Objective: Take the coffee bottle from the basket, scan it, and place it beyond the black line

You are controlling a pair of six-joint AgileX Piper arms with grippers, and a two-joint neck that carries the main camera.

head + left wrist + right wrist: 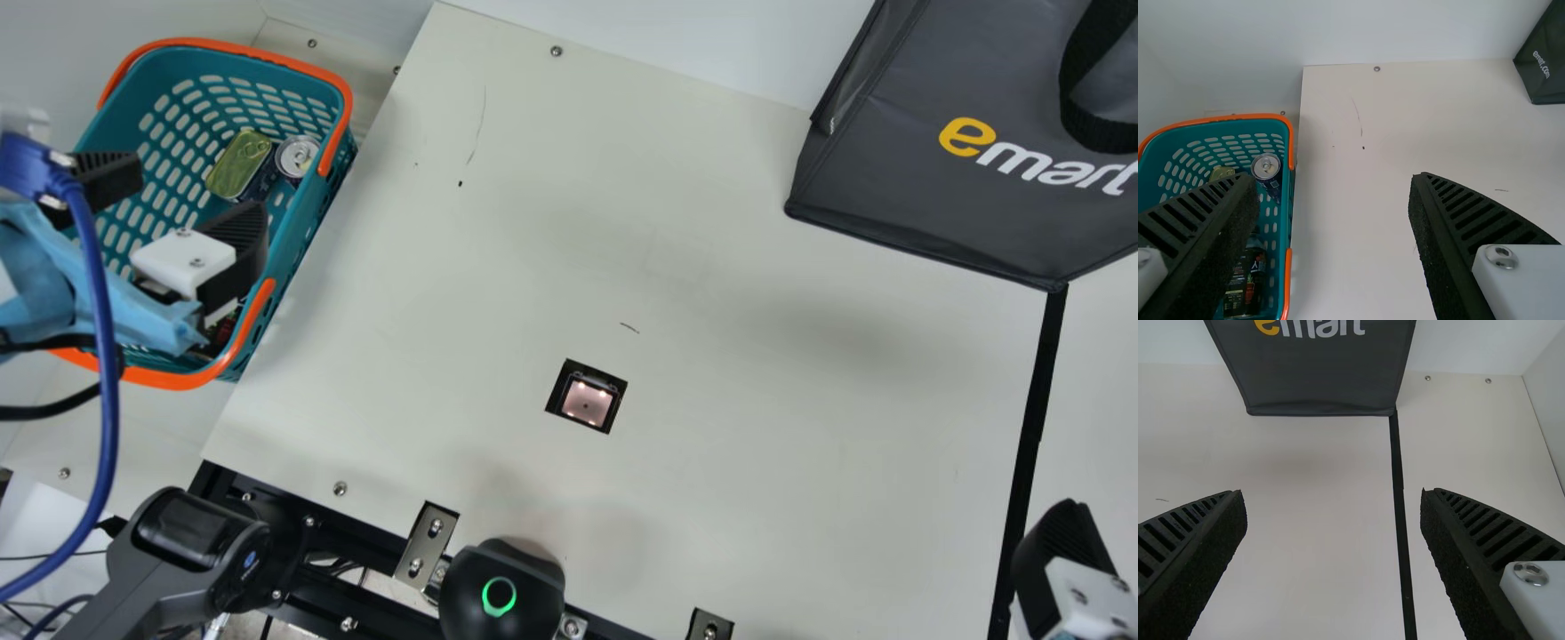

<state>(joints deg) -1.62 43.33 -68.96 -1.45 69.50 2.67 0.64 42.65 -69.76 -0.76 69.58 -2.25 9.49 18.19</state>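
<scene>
In the main view my left gripper [197,194] is over the teal basket [307,244], fingers apart and nothing between them. A dark bottle, seemingly the coffee bottle [222,329], is mostly hidden below it. The left wrist view gives a clearer look at the bottle [1246,280] inside the basket, partly behind one finger of the open left gripper [1335,180]. My right gripper [1062,569] is at the main view's lower right, near the black line [1031,427]; its wrist view has the gripper [1333,497] open and empty, above the line [1400,500].
A can [297,156] and a green-lidded tin [240,164] share the basket. The scanner window [587,400] is set into the cream table [711,267]. A dark grey bag [925,204] stands at the back right, by the line's far end. A black device [502,591] sits at the front edge.
</scene>
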